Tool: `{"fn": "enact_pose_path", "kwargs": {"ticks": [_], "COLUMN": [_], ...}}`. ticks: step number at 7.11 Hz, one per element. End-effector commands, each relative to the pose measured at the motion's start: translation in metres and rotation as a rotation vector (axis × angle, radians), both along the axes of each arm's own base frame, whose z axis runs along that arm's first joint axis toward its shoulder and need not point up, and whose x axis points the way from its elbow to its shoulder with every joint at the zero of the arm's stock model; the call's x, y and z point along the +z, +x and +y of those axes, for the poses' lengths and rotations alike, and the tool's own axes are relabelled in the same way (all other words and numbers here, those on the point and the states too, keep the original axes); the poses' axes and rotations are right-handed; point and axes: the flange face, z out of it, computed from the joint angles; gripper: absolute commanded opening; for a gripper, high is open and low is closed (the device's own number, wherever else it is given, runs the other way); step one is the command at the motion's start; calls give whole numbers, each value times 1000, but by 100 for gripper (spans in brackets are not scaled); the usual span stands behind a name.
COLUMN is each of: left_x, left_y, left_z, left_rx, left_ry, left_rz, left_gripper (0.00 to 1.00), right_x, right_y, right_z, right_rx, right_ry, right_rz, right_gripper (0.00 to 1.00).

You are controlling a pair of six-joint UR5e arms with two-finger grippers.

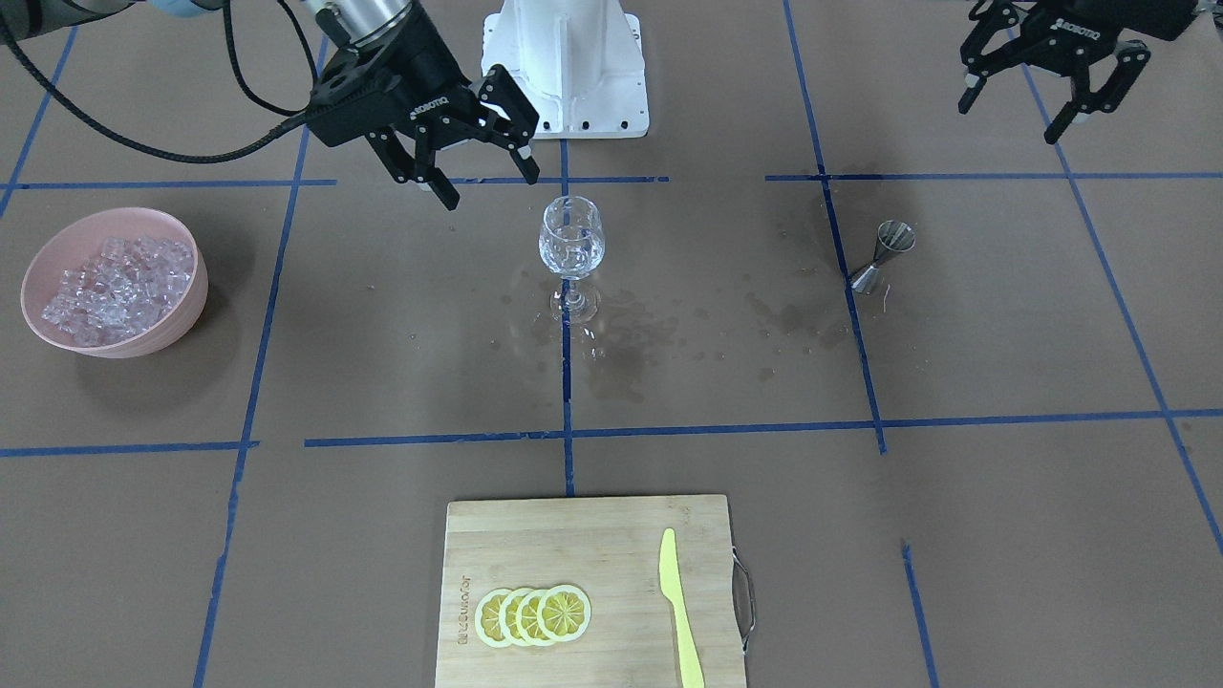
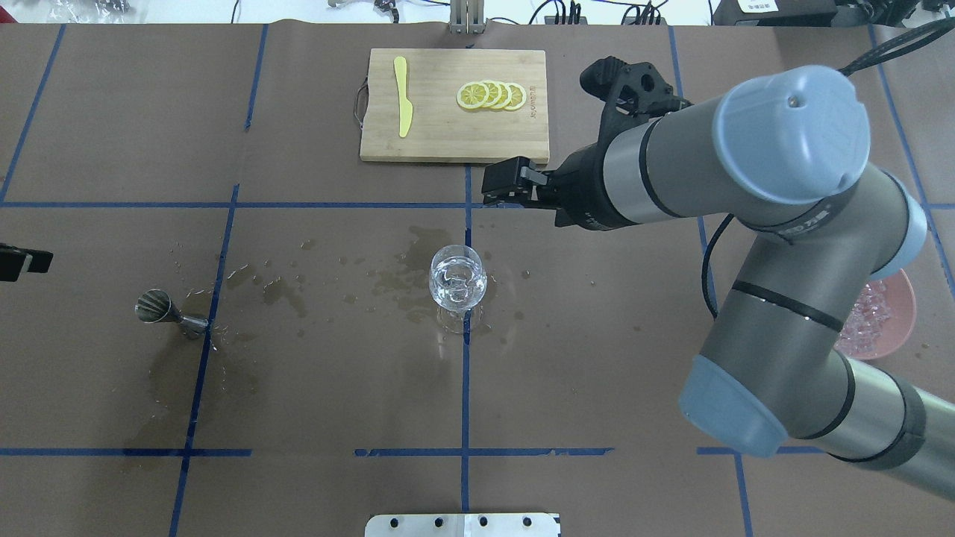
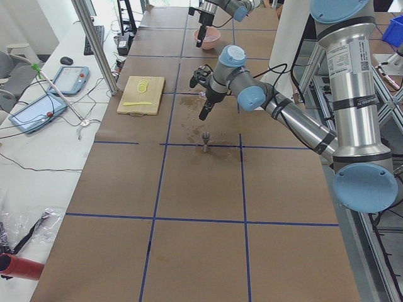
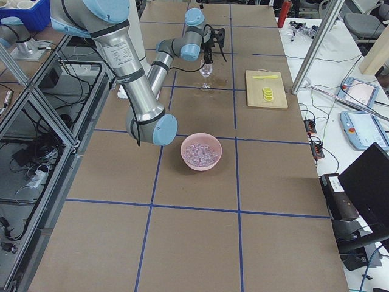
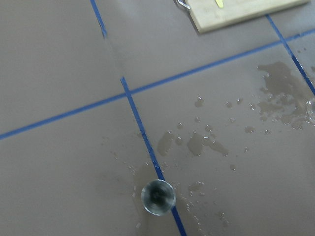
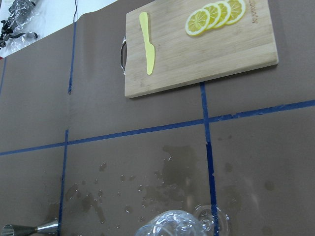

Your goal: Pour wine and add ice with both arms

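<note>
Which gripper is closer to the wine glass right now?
Right. The right gripper hangs open close by the wine glass, toward the cutting board; the left gripper is far off, out past the jigger.

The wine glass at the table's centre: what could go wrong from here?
The open right gripper hangs near the wine glass; a sideways move could tip this tall, narrow-footed glass over. Spilled liquid wets the paper around its foot, so the glass might slide if nudged.
</note>
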Motion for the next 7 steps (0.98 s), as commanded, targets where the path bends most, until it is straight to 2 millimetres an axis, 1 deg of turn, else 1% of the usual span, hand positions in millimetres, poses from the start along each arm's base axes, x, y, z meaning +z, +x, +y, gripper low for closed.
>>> {"fn": "enact_pose_path", "kwargs": {"ticks": [1, 2, 3, 4, 5, 6, 7], "left_x": [9, 16, 21, 19, 29, 61, 96], "left_y": [-10, -11, -25, -45, -57, -76, -83], "left_z": [-43, -46, -60, -92, -113, -132, -148], "left_rx": [-12, 5, 13, 10, 20, 6, 33], "left_ry": [6, 9, 17, 39, 58, 21, -3], "left_rz": [15, -13, -67, -122, -165, -199, -236], "left_gripper": [100, 100, 100, 100, 100, 100, 100], "right_x": [32, 51, 71, 86, 100, 116, 141], "right_y": [32, 51, 72, 90, 103, 115, 133], "right_z": [-26, -41, -58, -74, -86, -100, -114], "right_rx": [-25, -31, -61, -76, -106, -140, -187], "right_ry": [34, 51, 53, 68, 90, 115, 120], "right_rz": [61, 97, 132, 200, 276, 343, 407], "right_gripper": [100, 100, 100, 100, 100, 100, 100]}}
